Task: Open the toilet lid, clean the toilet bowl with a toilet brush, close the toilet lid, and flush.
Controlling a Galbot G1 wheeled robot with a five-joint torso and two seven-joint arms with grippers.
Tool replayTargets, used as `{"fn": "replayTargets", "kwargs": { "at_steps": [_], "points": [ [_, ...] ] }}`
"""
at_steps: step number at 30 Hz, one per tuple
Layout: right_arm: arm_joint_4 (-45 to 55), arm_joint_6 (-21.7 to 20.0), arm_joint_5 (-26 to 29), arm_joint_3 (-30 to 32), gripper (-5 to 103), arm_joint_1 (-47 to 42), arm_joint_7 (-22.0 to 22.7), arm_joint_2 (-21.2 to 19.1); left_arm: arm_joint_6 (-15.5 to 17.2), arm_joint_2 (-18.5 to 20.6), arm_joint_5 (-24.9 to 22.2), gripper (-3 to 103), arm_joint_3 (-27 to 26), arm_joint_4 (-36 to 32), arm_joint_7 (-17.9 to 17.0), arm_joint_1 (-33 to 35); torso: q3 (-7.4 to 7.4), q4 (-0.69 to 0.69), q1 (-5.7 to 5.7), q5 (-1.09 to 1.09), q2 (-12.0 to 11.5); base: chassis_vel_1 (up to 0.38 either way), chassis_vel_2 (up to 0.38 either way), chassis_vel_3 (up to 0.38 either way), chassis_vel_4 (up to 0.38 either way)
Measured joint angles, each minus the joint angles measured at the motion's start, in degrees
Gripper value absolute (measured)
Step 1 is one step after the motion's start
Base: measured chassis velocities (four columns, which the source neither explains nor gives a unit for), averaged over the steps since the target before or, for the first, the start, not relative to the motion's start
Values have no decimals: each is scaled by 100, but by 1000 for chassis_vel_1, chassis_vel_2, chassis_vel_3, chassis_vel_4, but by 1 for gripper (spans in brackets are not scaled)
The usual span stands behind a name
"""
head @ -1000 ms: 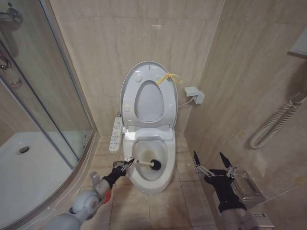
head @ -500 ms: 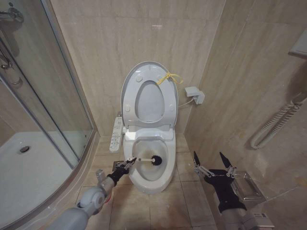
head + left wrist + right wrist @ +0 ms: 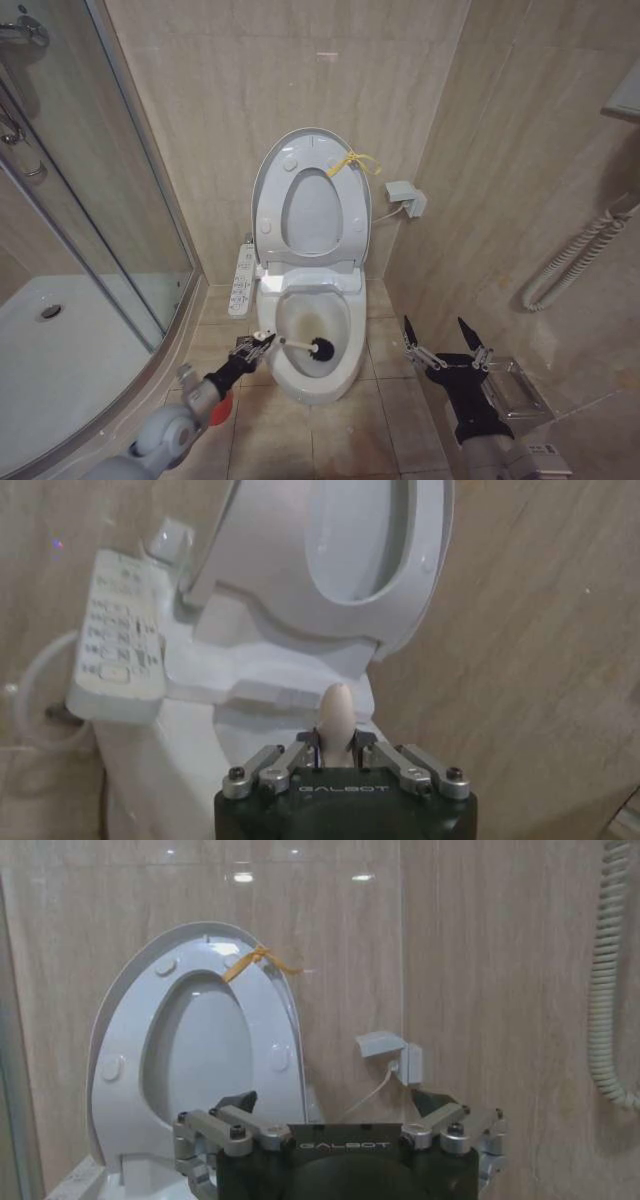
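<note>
one toilet brush (image 3: 307, 347) – two grippers

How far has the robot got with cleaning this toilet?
The toilet lid already stands raised against the wall, so opening is done. Scrubbing is in hand: the left gripper has its jaws shut on the toilet brush, whose dark head is down inside the toilet bowl. Closing the lid and flushing are left. The right gripper waits open beside the toilet.
</note>
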Motion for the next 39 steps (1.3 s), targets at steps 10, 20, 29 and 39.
{"fn": "replayTargets", "kwargs": {
  "at_steps": [10,20,29,39],
  "points": [
    [0,0,0,0,100,0,0,0,-592,-331,408,21,-104,127,294,-291,0,-5,1,-1,0,0,0,0,0],
    [0,0,0,0,100,0,0,0,-1666,-494,1404,21,-241,207,674,-261,0,-1,0,0,0,0,0,0,0],
    [1,0,0,0,100,0,0,0,-2242,-541,1967,21,-428,-153,861,1,0,-3,0,0,0,0,0,0,0],
    [0,0,0,0,100,0,0,0,-2615,-537,2316,21,-1052,-777,984,634,0,-3,0,-1,0,0,0,0,0]
  ]
}}
